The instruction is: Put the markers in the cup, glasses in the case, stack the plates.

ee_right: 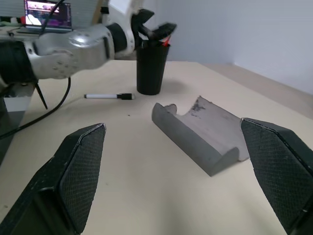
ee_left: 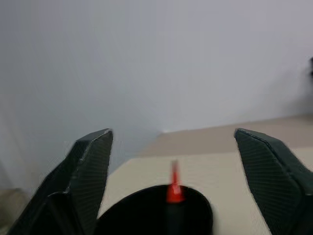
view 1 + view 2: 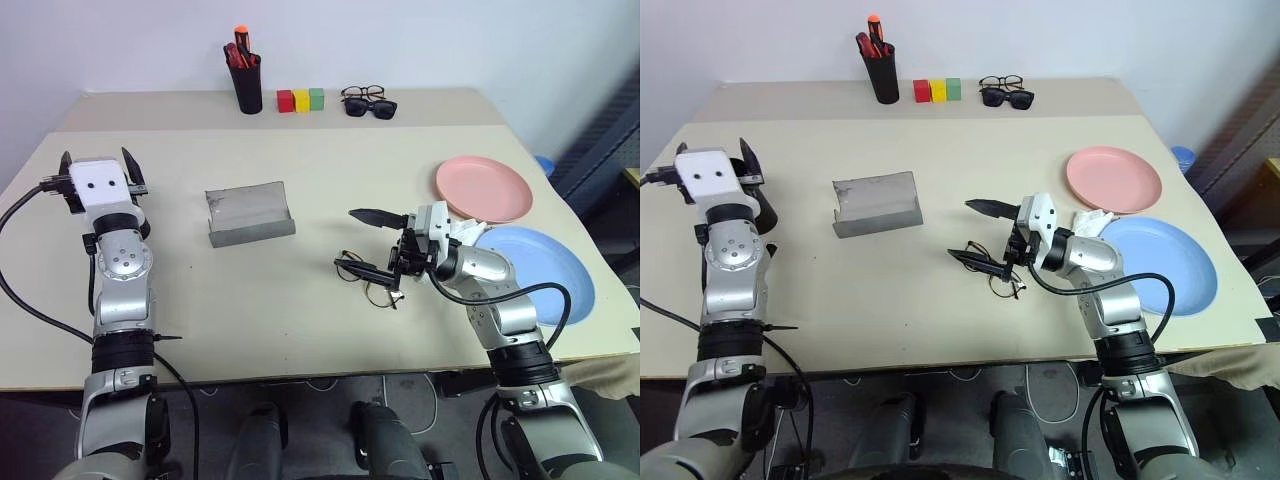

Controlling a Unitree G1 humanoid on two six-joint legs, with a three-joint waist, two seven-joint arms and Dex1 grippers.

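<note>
Nearest us, the glasses (image 3: 368,281) lie on the table (image 3: 300,330) front-centre, thin black wire rims, w/ the right gripper (image 3: 366,243) right over them: one finger (image 3: 375,216) sits above and behind the frame, the other finger (image 3: 360,270) is well above the rims. It doesn't touch the frame. Its jaws are spread wide, nothing pinched. Just right of that arm is the blue plate (image 3: 545,270), and touching or slightly overlapping its far edge, the pink plate (image 3: 484,188); they lie side by side, not stacked. Mid-table, left of the glasses and well apart, sits the grey case (image 3: 249,212), lid open, empty inside as far as we see. On the left side the left gripper (image 2: 171,147) hangs above the black cup (image 1: 150,68), jaws spread, holding nothing. The left wrist view looks down past both fingers (image 2: 90,166) into the cup mouth, where the red marker (image 2: 173,188) stands tip up inside. In the right wrist view the white marker (image 1: 107,96) w/ black cap lies flat on the table, near the cup's base and not touching it. At the far edge we see a slim black pen holder (image 3: 246,85) w/ red and orange-capped pens, then red, yellow and green blocks (image 3: 300,99) in a row beside it, then two more pairs of specs (image 3: 367,101), one dark-lensed, close together.
</note>
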